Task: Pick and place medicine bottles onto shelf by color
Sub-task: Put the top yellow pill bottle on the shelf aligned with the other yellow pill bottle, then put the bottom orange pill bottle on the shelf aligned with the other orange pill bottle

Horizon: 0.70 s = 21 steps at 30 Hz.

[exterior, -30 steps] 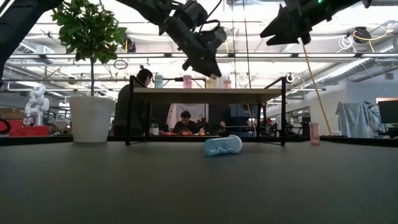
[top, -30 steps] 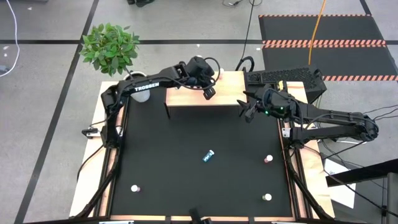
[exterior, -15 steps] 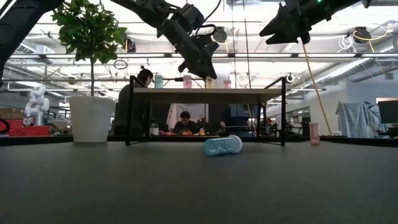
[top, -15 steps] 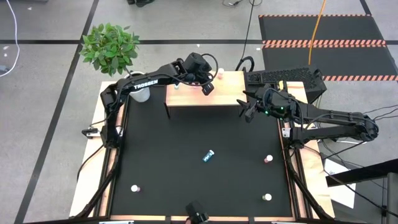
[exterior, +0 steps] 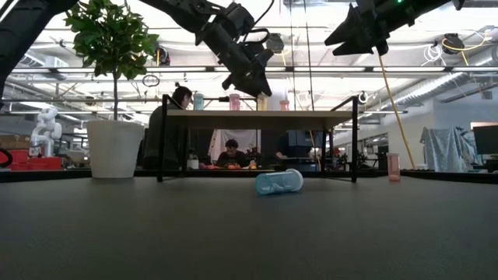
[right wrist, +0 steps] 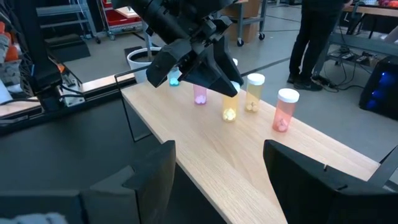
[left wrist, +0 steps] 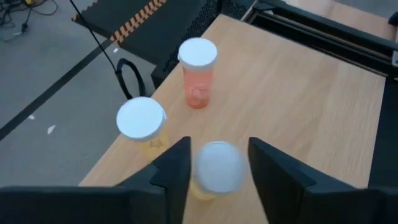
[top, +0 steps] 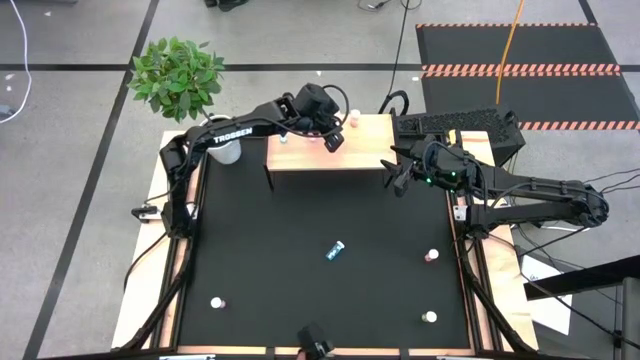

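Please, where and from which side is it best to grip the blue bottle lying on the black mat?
Probably from straight above, fingers closing across the middle of the body. The blue bottle lies on its side on the mat, white cap toward the right, with nothing close beside it, so its round flanks look free.

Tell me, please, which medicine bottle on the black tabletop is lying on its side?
The teal-blue bottle near the table's middle; the other three bottles on the tabletop stand upright on their bases.

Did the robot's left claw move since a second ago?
Yes. The left gripper pulled back over the shelf, away from its front edge; low view shows it slightly higher.
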### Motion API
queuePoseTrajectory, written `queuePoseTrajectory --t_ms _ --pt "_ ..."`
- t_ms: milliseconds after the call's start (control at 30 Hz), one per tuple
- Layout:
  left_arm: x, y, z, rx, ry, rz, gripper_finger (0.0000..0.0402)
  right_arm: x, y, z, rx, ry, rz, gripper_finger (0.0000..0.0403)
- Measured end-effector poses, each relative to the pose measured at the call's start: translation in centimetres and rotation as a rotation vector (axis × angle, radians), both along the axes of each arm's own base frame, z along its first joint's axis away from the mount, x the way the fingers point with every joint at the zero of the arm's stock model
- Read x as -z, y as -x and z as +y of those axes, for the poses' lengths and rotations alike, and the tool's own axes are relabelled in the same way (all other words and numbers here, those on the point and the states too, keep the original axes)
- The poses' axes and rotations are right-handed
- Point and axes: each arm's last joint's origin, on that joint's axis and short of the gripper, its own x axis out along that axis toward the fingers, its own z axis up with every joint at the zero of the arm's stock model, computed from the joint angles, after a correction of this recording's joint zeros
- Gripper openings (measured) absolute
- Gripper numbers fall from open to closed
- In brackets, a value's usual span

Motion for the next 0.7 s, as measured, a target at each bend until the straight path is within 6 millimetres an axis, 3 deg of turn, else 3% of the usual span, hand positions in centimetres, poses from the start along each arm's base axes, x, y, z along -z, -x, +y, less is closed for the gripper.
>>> queuePoseTrajectory --t_ms 367,533,700 --pt "-0.6 0.3 -0.2 -0.001 0.01 0.001 0.0303 0.0 0.0 0.0 0.01 -0.032 -0.021 0.024" --pt "-5.1 1.1 -1.5 0.052 -0.045 -0.045 0.0333 0.0 -0.1 0.2 -0.051 -0.051 -0.026 0.024" --pt "-8.9 2.0 -3.9 0.084 -0.085 -0.043 0.0337 -0.3 -0.4 0.5 -0.187 -0.082 -0.064 0.024"
